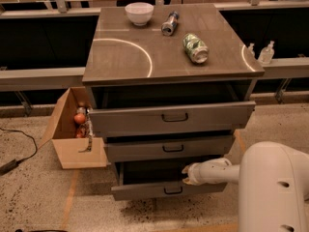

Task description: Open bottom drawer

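The grey cabinet (125, 57) has three drawers, each with one small dark handle at the centre of its front, and all three stand pulled out some way. The top drawer (171, 117) is the tallest and widest. The middle drawer (169, 149) sits under it. The bottom drawer (145, 191), lowest and shortest-fronted, is open enough to show a dark interior behind its front.

The robot's white arm (217, 170) comes in from the right. The gripper (186, 174) is at the top edge of the bottom drawer's front, right of the handle (173, 191) and over the open interior. It is partly open and closing.

Three things lie on the cabinet top. One white bowl (139, 12) stands near the far edge, left of centre. One silver can (169, 23) lies on its side just right of it. One green can (195, 48) lies on its side toward the right edge. Two pale arcs are marked on the surface (one at the left side, one at the near right corner).

One open cardboard box (72, 149) sits on the floor at the cabinet's left, with a reddish round thing among its contents. Two small pump bottles (266, 53) stand on the ledge beyond the right edge. One dark cable (19, 144) runs across the floor at far left.
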`<state>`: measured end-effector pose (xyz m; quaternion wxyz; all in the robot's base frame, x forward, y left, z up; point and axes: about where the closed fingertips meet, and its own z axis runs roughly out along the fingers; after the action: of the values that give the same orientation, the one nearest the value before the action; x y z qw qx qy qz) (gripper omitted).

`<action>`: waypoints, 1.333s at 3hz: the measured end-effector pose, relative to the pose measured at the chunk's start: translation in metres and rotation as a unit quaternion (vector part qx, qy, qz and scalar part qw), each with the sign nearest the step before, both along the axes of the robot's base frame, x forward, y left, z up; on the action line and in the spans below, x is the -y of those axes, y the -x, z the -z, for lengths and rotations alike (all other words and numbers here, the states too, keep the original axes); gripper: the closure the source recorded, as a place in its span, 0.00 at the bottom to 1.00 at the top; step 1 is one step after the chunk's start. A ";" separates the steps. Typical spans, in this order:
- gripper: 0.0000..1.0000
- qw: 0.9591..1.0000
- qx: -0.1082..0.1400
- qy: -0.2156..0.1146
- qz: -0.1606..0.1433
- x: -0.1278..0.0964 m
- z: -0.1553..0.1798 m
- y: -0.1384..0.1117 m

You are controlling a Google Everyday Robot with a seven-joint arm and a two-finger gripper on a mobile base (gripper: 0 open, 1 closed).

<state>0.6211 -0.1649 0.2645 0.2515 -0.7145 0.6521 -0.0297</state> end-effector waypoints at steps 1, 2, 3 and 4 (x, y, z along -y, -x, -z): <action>0.87 1.000 0.020 0.001 -0.005 -0.002 -0.002 -0.018; 1.00 0.999 0.039 0.011 -0.002 0.000 0.009 -0.034; 1.00 0.998 0.052 0.029 0.004 0.009 0.022 -0.045; 1.00 0.998 0.053 0.043 0.012 0.015 0.036 -0.044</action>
<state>0.6649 -0.1800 0.2285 0.2547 -0.7141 0.6446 -0.0983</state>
